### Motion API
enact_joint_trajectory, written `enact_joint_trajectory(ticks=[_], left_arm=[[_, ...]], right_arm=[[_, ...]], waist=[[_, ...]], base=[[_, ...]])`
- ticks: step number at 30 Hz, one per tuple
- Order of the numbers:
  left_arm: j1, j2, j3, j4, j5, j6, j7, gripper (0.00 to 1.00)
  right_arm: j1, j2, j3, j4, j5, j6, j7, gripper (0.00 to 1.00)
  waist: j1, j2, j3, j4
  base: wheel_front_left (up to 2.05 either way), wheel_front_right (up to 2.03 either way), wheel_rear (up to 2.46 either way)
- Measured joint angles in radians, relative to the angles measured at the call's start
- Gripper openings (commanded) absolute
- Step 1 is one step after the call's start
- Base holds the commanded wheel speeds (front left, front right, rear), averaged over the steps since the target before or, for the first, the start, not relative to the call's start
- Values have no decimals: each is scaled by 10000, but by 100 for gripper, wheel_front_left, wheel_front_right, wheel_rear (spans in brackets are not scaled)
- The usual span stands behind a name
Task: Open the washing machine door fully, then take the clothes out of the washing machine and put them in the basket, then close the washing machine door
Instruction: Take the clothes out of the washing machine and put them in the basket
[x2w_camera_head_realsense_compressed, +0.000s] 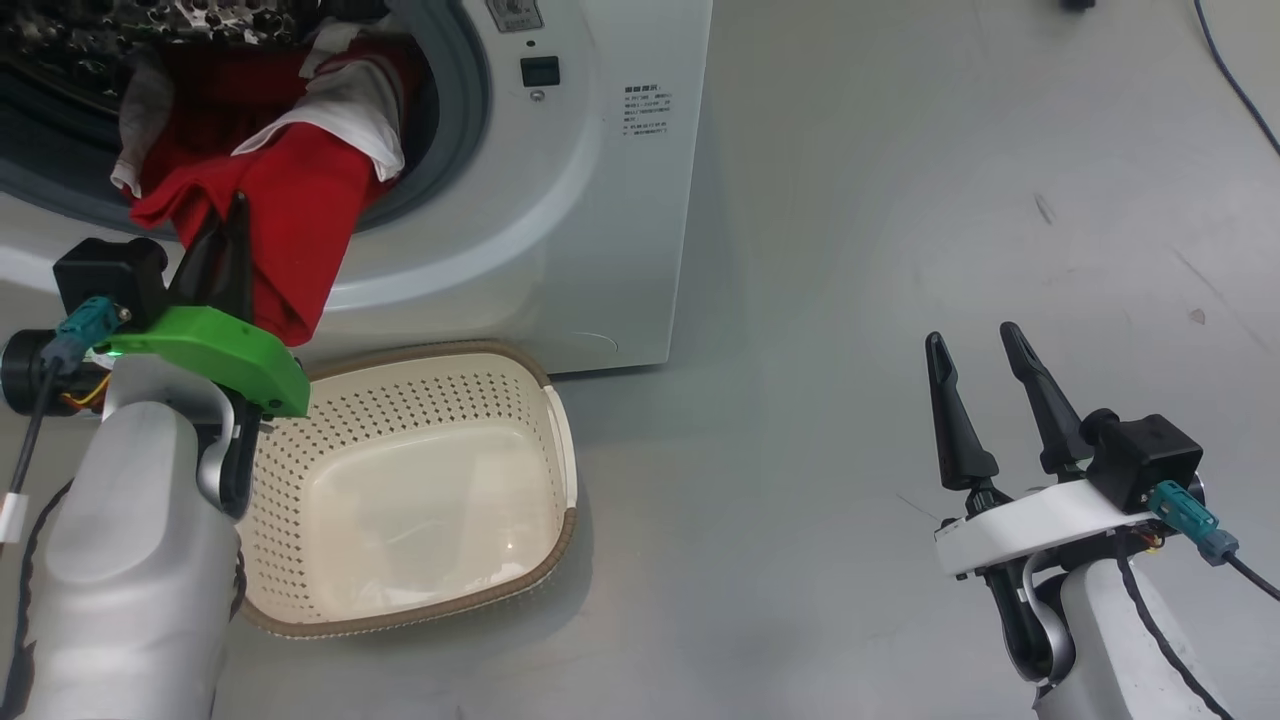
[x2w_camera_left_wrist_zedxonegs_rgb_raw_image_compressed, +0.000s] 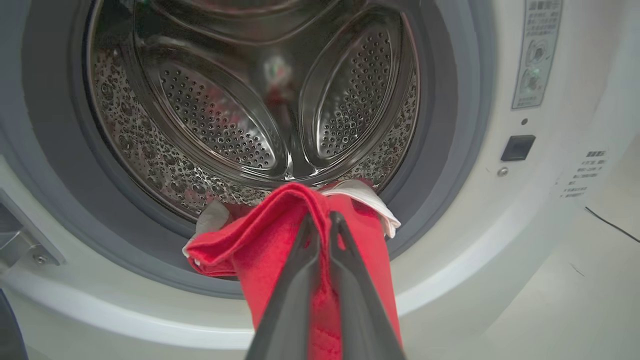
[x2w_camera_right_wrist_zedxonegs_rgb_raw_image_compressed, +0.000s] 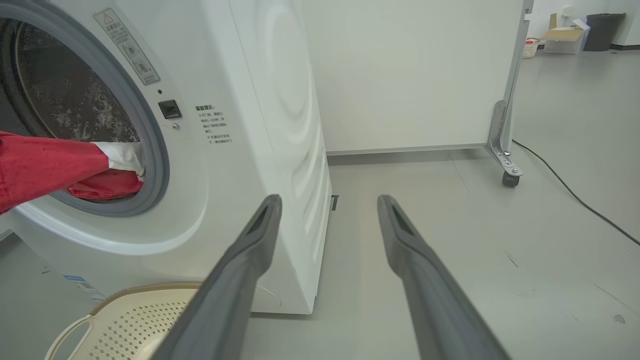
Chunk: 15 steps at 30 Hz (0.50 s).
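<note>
Currently, left gripper (x2w_camera_left_wrist_zedxonegs_rgb_raw_image_compressed: 322, 216) fingers (x2w_camera_left_wrist_zedxonegs_rgb_raw_image_compressed: 295, 280) are pinched nearly together on the clothes (x2w_camera_head_realsense_compressed: 300, 200), a red fold draped out over the grey ring (x2w_camera_left_wrist_zedxonegs_rgb_raw_image_compressed: 440, 150) of the washing machine (x2w_camera_head_realsense_compressed: 560, 200). More red fabric with white trim lies just beyond the fingertips, at the drum (x2w_camera_left_wrist_zedxonegs_rgb_raw_image_compressed: 215, 120) mouth. Basket (x2w_camera_head_realsense_compressed: 560, 430) sits below those fingers, close against the machine's front. Right gripper (x2w_camera_head_realsense_compressed: 972, 336) fingers are spread wide, holding nothing, above the floor (x2w_camera_head_realsense_compressed: 900, 250). The machine's side panel stands to their left, with open floor ahead and to their right.
</note>
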Motion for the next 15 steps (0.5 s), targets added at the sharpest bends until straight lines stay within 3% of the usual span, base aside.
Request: enact_joint_trajectory(ticks=[15], left_arm=[[863,0,107,-2266,-33,-2,-94,0]], right_arm=[[166,-23,46,0,0,0,-2,100]], waist=[[0,0,-429,204]], base=[[0,0,0]])
